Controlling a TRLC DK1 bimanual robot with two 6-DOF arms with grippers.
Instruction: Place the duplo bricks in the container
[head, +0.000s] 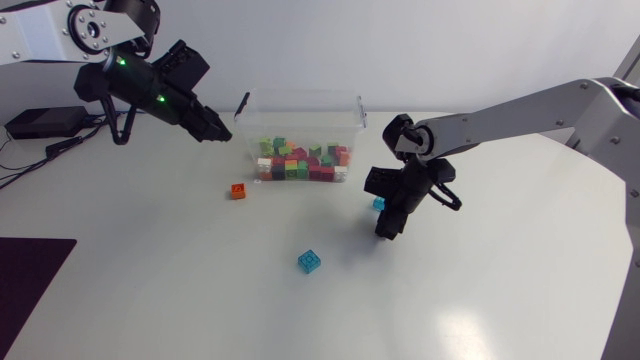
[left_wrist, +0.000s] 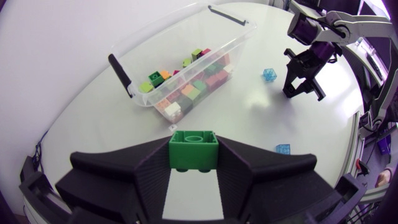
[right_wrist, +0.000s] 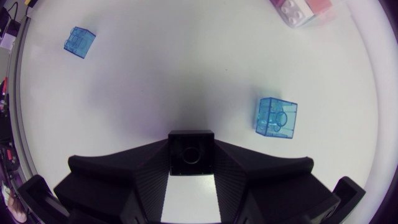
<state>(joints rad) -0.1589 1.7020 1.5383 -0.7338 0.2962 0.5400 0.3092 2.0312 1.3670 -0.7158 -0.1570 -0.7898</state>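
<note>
A clear plastic container (head: 300, 108) with several coloured duplo bricks stands at the table's back middle. My left gripper (head: 220, 130) hovers just left of it, shut on a green brick (left_wrist: 193, 150). My right gripper (head: 388, 230) points down at the table in front of the container's right end, shut on a black brick (right_wrist: 191, 152). Beside it lies a translucent blue brick (head: 379, 203) (right_wrist: 275, 117). A second blue brick (head: 309, 261) (right_wrist: 79, 42) lies nearer the front. An orange-red brick (head: 238, 191) sits left of the container's front.
The container's rim (left_wrist: 155, 28) carries a black handle (left_wrist: 122, 73) on the end facing my left gripper and another (left_wrist: 231, 15) on the far end. A dark mat (head: 25, 285) covers the table's front left corner. The white table curves away at the right.
</note>
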